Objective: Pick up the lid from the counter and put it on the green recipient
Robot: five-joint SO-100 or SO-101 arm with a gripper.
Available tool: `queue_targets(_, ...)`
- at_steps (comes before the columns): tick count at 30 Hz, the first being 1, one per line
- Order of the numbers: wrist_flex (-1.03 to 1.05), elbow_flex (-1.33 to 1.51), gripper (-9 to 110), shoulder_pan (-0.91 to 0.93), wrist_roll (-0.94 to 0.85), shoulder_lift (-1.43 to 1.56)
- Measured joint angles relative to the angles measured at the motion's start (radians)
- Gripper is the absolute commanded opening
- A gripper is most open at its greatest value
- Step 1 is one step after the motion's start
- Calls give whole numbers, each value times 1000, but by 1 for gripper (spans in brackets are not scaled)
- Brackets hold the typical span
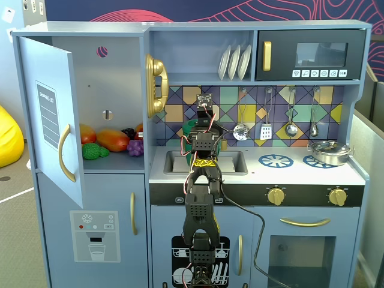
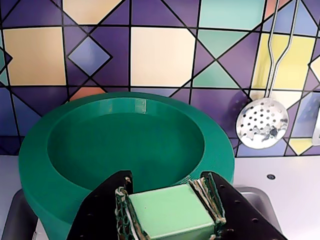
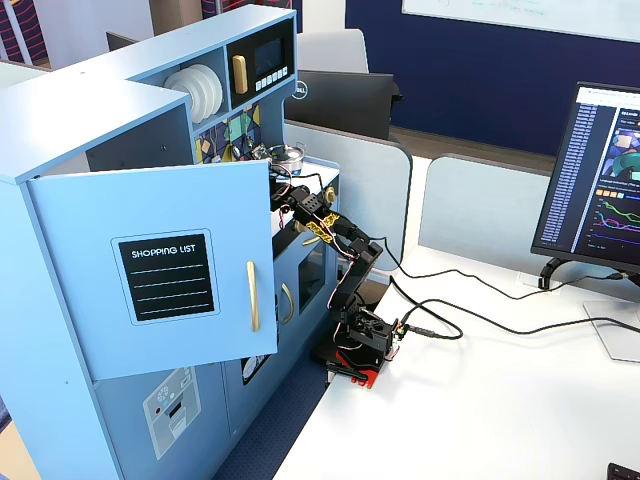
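The pincer (image 2: pixel 170 212) is clenched on the lid (image 2: pixel 127 150), its two black fingers (image 2: pixel 102 210) squeezing the pale green square knob at the middle. The green recipient is a wide, dark green plastic pot with a sunken centre and a raised rim, standing in the sink in front of the tiled back wall. In a fixed view the green pot shows only as a green edge behind the arm (image 1: pixel 201 198), in the sink (image 1: pixel 206 162). Going left to right in that view: toy fruit (image 1: pixel 112 140) in the open cupboard, the sink, hanging utensils (image 1: pixel 266 127), blue burner rings (image 1: pixel 275 161), and a silver pot (image 1: pixel 329 152) on the surface (image 1: pixel 258 174).
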Motion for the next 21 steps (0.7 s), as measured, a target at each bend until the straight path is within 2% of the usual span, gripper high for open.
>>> queue_targets(2, 0, 6, 0, 0, -5, 3)
queue_targets(6, -2, 17, 21, 0, -5, 15)
queue_targets(11, -12, 20, 37, 0, -5, 18)
queue_targets(14, -43, 20, 41, 0, 9, 18)
queue_targets(21, -104, -55, 39, 0, 3, 18)
